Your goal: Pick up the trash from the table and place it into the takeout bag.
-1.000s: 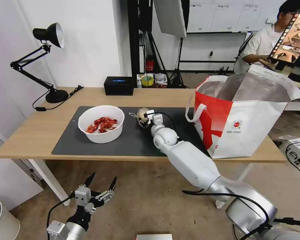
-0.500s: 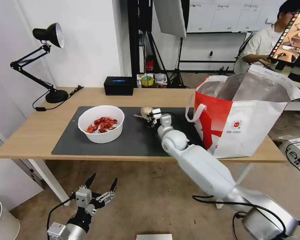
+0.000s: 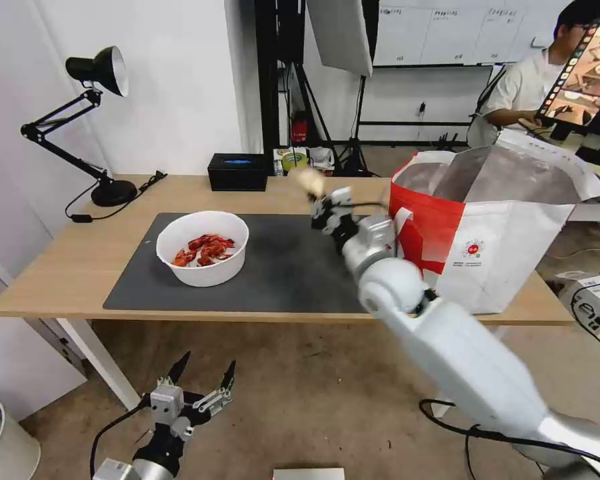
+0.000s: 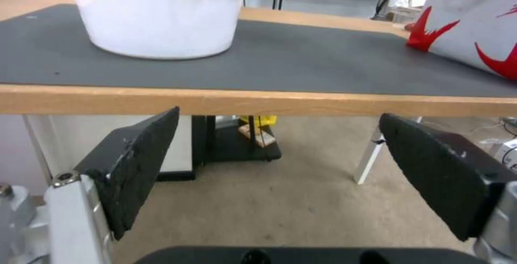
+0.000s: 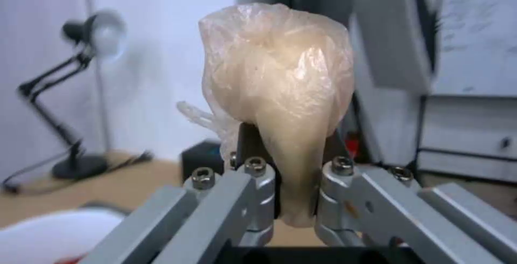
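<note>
My right gripper (image 3: 318,198) is shut on the small clear bag with the beige lump (image 3: 308,179), raised above the table (image 3: 53,267) just left of the takeout bag (image 3: 493,247). The right wrist view has the lump (image 5: 277,94) pinched between the fingers (image 5: 256,183). A white bowl of red crayfish shells (image 3: 203,247) sits on the dark grey mat (image 3: 280,273); in the left wrist view the bowl (image 4: 156,13) stands above the table edge (image 4: 258,100). My left gripper (image 3: 200,373) hangs open in front of the table, its pads (image 4: 137,163) spread wide.
A black desk lamp (image 3: 90,120) stands at the table's back left and a black box (image 3: 238,171) at the back middle. The takeout bag's mouth gapes open, silver lining showing. A person sits behind at the far right. A white bin (image 3: 0,437) is on the floor at left.
My right gripper has lifted the bagged lump off the mat and carried it up and right toward the takeout bag. The left arm has hardly moved.
</note>
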{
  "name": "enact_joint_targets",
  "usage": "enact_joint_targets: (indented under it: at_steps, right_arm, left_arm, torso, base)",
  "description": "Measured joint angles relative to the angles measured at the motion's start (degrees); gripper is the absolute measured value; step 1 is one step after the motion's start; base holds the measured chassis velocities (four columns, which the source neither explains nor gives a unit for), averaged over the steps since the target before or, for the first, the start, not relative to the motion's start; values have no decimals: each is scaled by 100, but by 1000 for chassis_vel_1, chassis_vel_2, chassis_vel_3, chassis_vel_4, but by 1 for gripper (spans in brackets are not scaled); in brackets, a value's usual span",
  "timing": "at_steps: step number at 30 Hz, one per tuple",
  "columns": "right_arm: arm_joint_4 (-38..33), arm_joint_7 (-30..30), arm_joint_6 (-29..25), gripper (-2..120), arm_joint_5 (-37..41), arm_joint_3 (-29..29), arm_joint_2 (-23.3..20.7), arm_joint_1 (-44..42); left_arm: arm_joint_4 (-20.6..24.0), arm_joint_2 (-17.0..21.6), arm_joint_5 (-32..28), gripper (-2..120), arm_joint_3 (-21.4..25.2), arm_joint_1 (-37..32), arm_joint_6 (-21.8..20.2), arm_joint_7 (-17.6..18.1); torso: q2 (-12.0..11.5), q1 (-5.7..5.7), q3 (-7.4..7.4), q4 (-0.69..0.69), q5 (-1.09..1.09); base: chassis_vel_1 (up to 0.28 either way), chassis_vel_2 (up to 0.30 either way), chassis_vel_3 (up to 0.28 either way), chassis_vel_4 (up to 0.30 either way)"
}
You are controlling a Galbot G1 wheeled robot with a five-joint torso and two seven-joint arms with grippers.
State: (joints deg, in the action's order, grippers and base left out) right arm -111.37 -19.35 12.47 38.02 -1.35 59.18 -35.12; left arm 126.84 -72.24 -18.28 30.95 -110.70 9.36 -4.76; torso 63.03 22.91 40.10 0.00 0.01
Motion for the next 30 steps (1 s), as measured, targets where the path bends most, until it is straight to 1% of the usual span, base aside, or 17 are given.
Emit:
enact_joint_targets:
  at_steps: [1,2,5,6,7,8,9,10,11,12,13,15,18,28,30]
  right_arm:
    - [-135,-15,-27,6,22,205,-115,-120]
    - [-135,-15,-27,6,22,205,-115,-120]
    - [-493,-25,-52,6,224,900,-549,-502]
    - [-493,-25,-52,6,224,900,-549,-502]
    - [-557,-25,-53,6,301,1078,-697,-611]
    - [-629,-21,-53,6,443,1380,-931,-823]
    - [-655,-23,-53,6,509,1552,-1050,-933]
    - [-655,-23,-53,6,509,1552,-1050,-933]
    - [-707,-23,-53,6,606,1813,-1228,-1101]
    - [-723,-30,-53,6,687,2021,-1370,-1216]
    - [-723,-30,-53,6,687,2021,-1370,-1216]
    - [-694,-75,-53,6,808,2266,-1553,-1336]
    - [-636,-137,-38,6,833,2358,-1622,-1413]
    - [-371,-391,115,6,759,2331,-1563,-1498]
    - [-344,-394,139,16,679,2327,-1562,-1498]
  left_arm:
    - [8,-3,9,100,-6,0,0,-3]
    - [8,-3,9,100,-6,0,0,-3]
    - [26,-2,38,100,-26,7,0,-10]
    - [26,-2,38,100,-26,7,0,-10]
    - [39,3,52,100,-50,9,0,-18]
    - [50,39,80,100,-129,42,-5,-34]
    - [50,73,89,100,-190,83,-19,-35]
    - [50,73,89,100,-190,83,-19,-35]
    - [45,135,97,100,-304,179,-49,-36]
    - [28,165,115,100,-376,227,-66,-37]
    - [28,165,115,100,-376,227,-66,-37]
    - [15,171,148,100,-434,238,-71,-38]
    - [17,185,155,100,-439,235,-70,-39]
    - [10,247,128,100,-418,236,-47,-41]
    - [-2,282,101,100,-416,247,-44,-41]
  torso:
    - [0,0,0,-1,0]
    - [0,0,0,-1,0]
    - [0,0,0,-1,0]
    - [0,0,0,-1,0]
    - [0,0,0,-1,0]
    - [0,0,0,2,2]
    - [0,0,0,1,2]
    - [0,0,0,1,2]
    - [0,0,1,-1,1]
    - [0,0,0,-6,-1]
    - [0,0,0,-6,-1]
    - [0,0,0,-3,1]
    - [0,0,1,1,-1]
    - [-1,1,1,1,-1]
    - [-1,1,1,0,-1]
  base:
    - [0,0,0,0]
    - [0,0,0,0]
    - [0,0,0,0]
    - [0,0,0,0]
    - [0,0,0,0]
    - [0,0,0,0]
    - [0,0,0,0]
    - [0,0,0,0]
    - [0,0,0,0]
    - [0,0,0,0]
    - [0,0,0,0]
    - [0,0,0,0]
    - [0,0,0,0]
    - [0,0,0,0]
    - [0,0,0,0]
